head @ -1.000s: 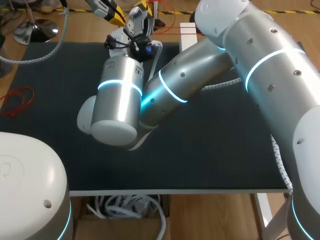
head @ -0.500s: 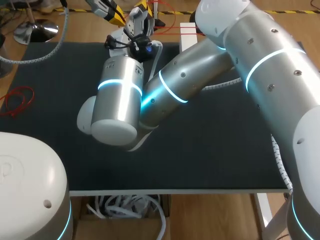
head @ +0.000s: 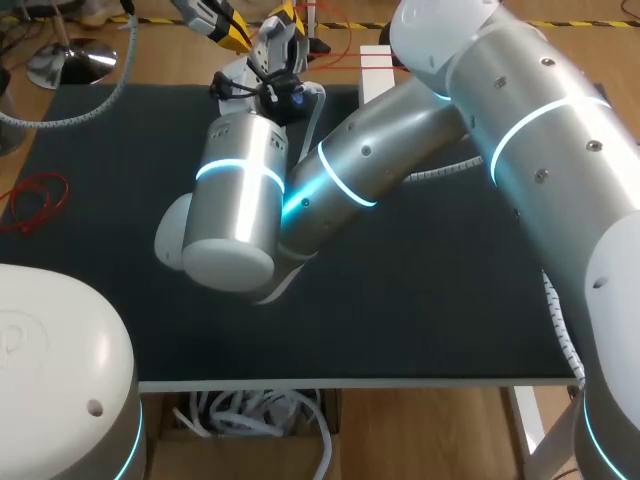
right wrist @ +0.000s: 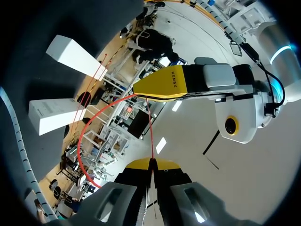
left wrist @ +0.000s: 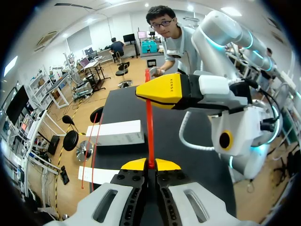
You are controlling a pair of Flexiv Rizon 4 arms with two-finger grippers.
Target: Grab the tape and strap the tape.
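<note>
**Red tape pulled tight between my two grippers**

By the far edge of the black table [head: 430, 300], my left gripper [left wrist: 150, 165] is pinched shut on the red tape [left wrist: 149, 127]. My right gripper [right wrist: 151, 165] pinches it too. The tape runs straight between them, I think so it stays tight for strapping.

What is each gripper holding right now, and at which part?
Both hold the red tape. The left gripper pinches one end of a straight stretch of it between its yellow tips, and the right gripper pinches the other end.
</note>
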